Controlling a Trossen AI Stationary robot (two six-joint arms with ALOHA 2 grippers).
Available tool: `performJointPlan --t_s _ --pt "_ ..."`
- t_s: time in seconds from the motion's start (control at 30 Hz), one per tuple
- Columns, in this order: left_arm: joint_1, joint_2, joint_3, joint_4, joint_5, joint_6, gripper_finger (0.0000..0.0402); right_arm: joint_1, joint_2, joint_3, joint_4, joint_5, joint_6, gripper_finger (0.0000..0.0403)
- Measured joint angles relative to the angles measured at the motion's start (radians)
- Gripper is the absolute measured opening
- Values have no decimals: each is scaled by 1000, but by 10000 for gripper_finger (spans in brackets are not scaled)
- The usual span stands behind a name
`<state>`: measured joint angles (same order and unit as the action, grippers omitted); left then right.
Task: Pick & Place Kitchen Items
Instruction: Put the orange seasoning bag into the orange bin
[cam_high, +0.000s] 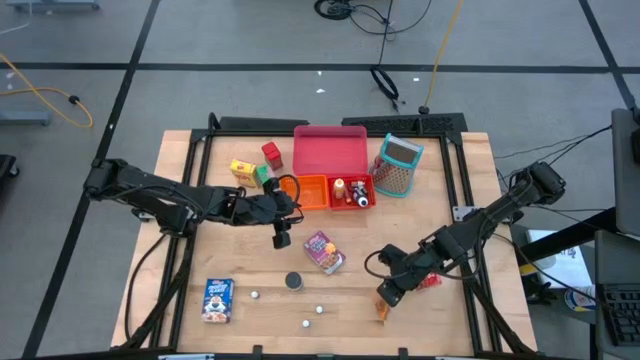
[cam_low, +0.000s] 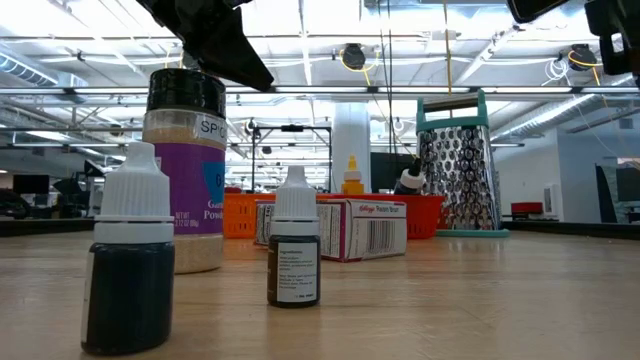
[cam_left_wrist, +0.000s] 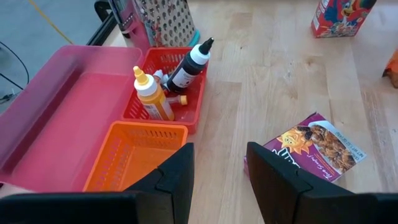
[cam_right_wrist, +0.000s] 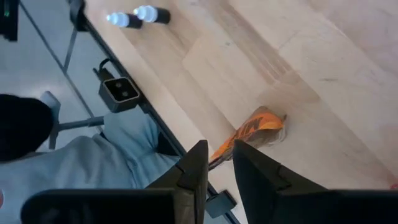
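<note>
The left gripper hovers open and empty between the orange bin and the purple packet, which lies just beyond its fingers. The right gripper hangs nearly closed over the table's front edge, the orange packet lying just beyond its fingertips, ungripped.

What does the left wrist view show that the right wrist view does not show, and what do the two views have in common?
Only the left wrist view shows the pink tray, the orange bin, the red bin holding small bottles, and the purple raisin box. Only the right wrist view shows two tiny bottles and a person's grey sleeve. Both show the wooden table, the orange packet and that arm's own empty fingers.
</note>
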<state>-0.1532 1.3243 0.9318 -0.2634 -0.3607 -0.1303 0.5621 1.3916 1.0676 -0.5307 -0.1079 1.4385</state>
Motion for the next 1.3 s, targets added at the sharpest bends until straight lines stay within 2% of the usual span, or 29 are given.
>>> performJointPlan --t_s 0.17,0.27,0.43,0.53,0.6,0.7,0.87,1.0,1.2,1.3 --pt "0 0 0 -3 0 0 150 0 0 0 12 -3 27 47" --pt "0 0 0 -3 0 1 150 5 0 0 15 -50 77 32" --pt "0 0 0 -3 -1 3 150 12 -1 0 150 -74 91 14" --pt "0 0 0 -3 -1 4 150 17 -9 0 219 -37 97 4" --pt "0 0 -6 4 -2 4 150 29 6 1 295 -15 108 1" --pt "0 -1 -25 3 -6 4 150 31 53 1 392 -36 110 1" --pt "4 -1 -50 10 -7 4 150 41 80 52 406 -50 130 1" --pt "4 -1 -51 23 -7 4 150 45 63 109 330 -52 105 0" --pt "2 -1 -51 29 -6 4 150 49 -6 130 -66 -85 204 0" --pt "2 0 -51 30 -6 4 150 48 -31 130 -113 -81 144 0"
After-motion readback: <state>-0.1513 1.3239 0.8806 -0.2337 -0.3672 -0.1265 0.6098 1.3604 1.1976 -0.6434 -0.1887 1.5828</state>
